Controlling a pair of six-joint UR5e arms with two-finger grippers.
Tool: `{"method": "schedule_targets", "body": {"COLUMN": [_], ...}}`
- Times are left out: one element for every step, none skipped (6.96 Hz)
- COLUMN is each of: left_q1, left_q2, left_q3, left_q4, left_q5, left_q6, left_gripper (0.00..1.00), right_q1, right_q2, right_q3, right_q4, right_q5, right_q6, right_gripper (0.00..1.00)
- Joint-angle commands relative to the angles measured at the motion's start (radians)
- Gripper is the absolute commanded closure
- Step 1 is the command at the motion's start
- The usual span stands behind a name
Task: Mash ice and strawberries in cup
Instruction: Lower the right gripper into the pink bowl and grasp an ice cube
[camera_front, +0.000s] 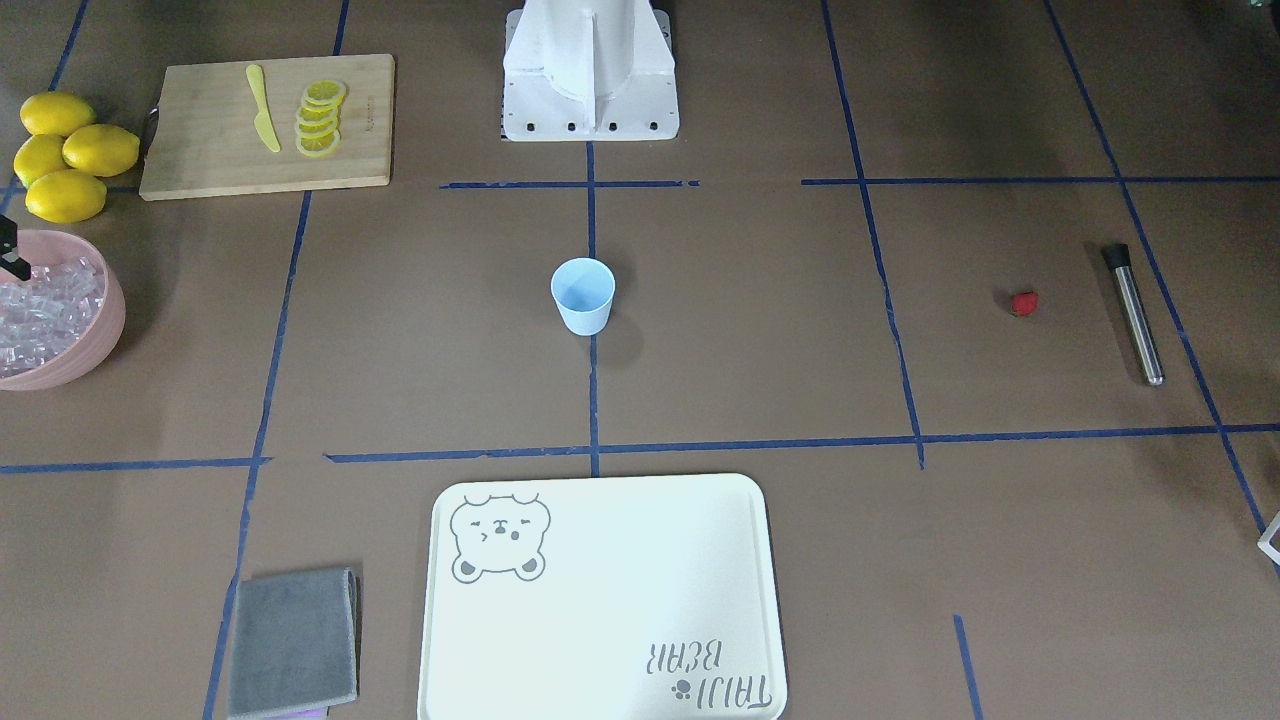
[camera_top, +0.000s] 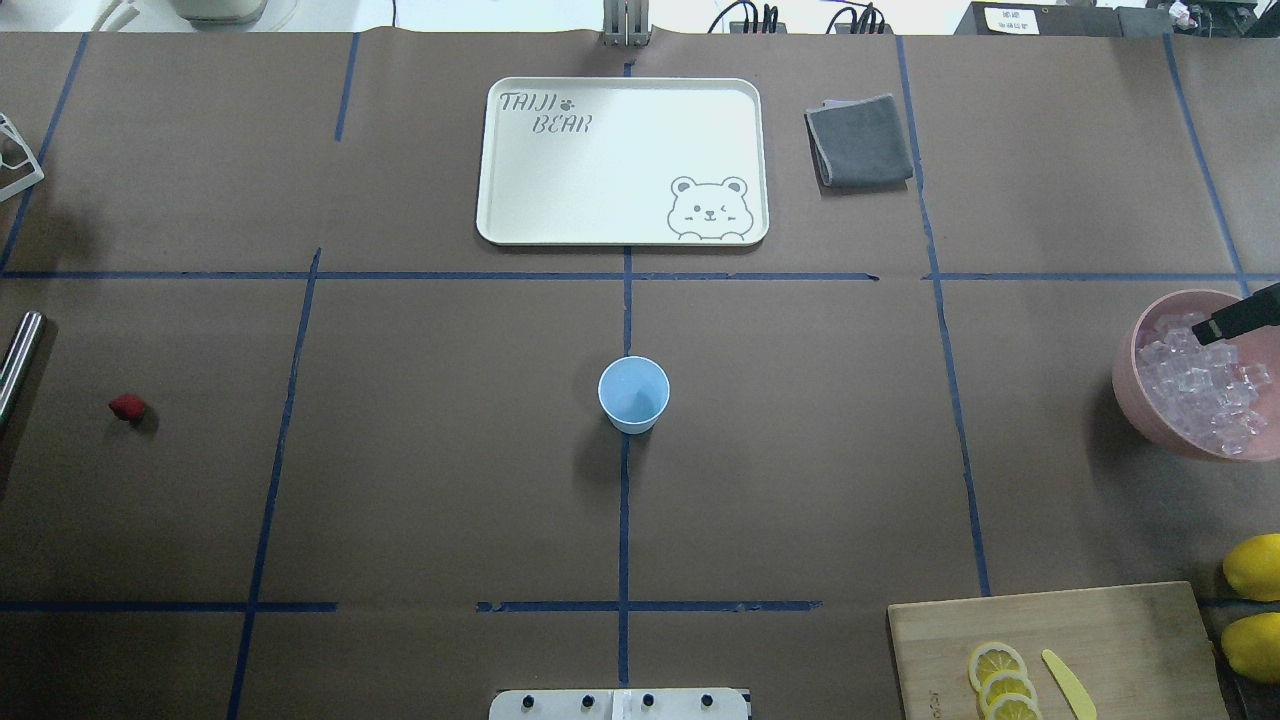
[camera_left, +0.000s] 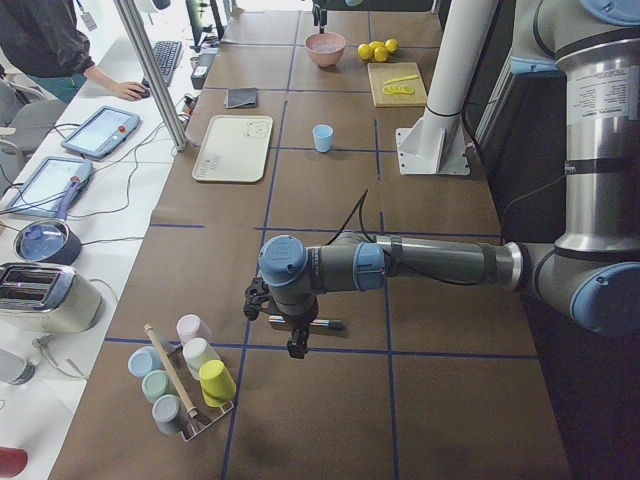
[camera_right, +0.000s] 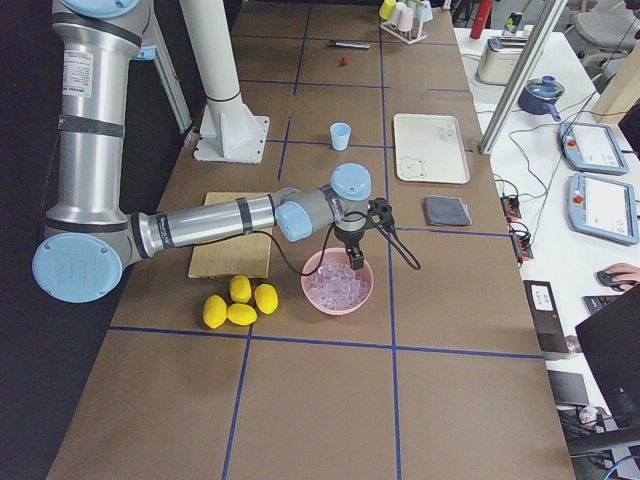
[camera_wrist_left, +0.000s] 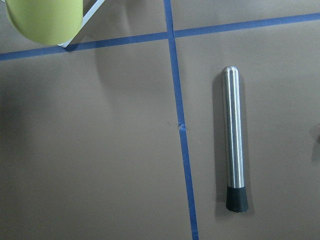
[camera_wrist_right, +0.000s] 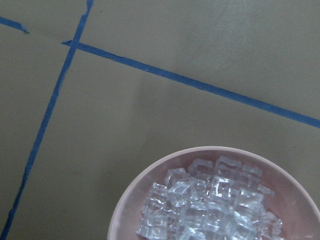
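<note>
right claw (camera_right: 352, 263) hangs over the pink bowl (camera_right: 306, 290) of ice (camera_right: 338, 287) at the right edge of the table (camera_top: 420, 480); i cannot tell if its fingers are spread; left claw (camera_left: 297, 343) hovers above the steel rod (camera_wrist_left: 233, 135) at the left edge, its state also unclear; cup (camera_top: 633, 394) stands in the centre, well apart from the tray (camera_top: 620, 130) on its far side; strawberry (camera_top: 127, 407) lies far left, near the rod

Matt brown paper covered the surface (camera_front: 760, 330), with smooth blue tape lines (camera_front: 590, 400) on it. The cup (camera_front: 582, 296) was smooth matt plastic. The ice (camera_wrist_right: 210, 205) looked clear and glassy in a smooth pink plastic bowl (camera_top: 1130, 385). The muddler (camera_wrist_left: 233, 135) was shiny brushed metal with a black rubbery tip. The cutting board (camera_front: 210, 150) was pale grained wood, the tray (camera_front: 620, 560) cream plastic with a slight gloss, the towel (camera_front: 295, 640) grey cloth.
</note>
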Motion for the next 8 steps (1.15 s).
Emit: {"method": "schedule_targets", "body": {"left_q1": [0.000,0.000,0.000,0.000,0.000,0.000,0.000,0.000], "left_q2": [0.000,0.000,0.000,0.000,0.000,0.000,0.002,0.002], "left_q3": [-0.002,0.000,0.004,0.006,0.010,0.012,0.012,0.013], "left_q4": [-0.001,-0.001,-0.001,-0.001,-0.001,-0.001,-0.001,-0.001], "left_q5": [0.000,0.000,0.000,0.000,0.000,0.000,0.000,0.001], "left_q6": [0.000,0.000,0.000,0.000,0.000,0.000,0.000,0.000], "left_gripper": [0.00,0.00,0.00,0.00,0.00,0.00,0.00,0.00], "right_q1": [-0.064,-0.100,-0.117,-0.121,-0.119,-0.119,-0.121,-0.122], "right_q2": [-0.006,-0.014,-0.021,-0.036,-0.061,-0.066,-0.064,-0.060], "right_q3": [0.006,0.003,-0.003,-0.003,-0.003,-0.009,-0.029,-0.042], "right_q4": [-0.001,-0.001,-0.003,-0.003,-0.003,-0.003,-0.003,-0.003], "right_q5": [-0.059,-0.100,-0.111,-0.111,-0.111,-0.113,-0.111,-0.111], "right_q6": [0.035,0.029,0.025,0.017,-0.001,-0.012,-0.015,-0.012], "right_gripper": [0.02,0.06,0.09,0.10,0.12,0.13,0.14,0.17]}}
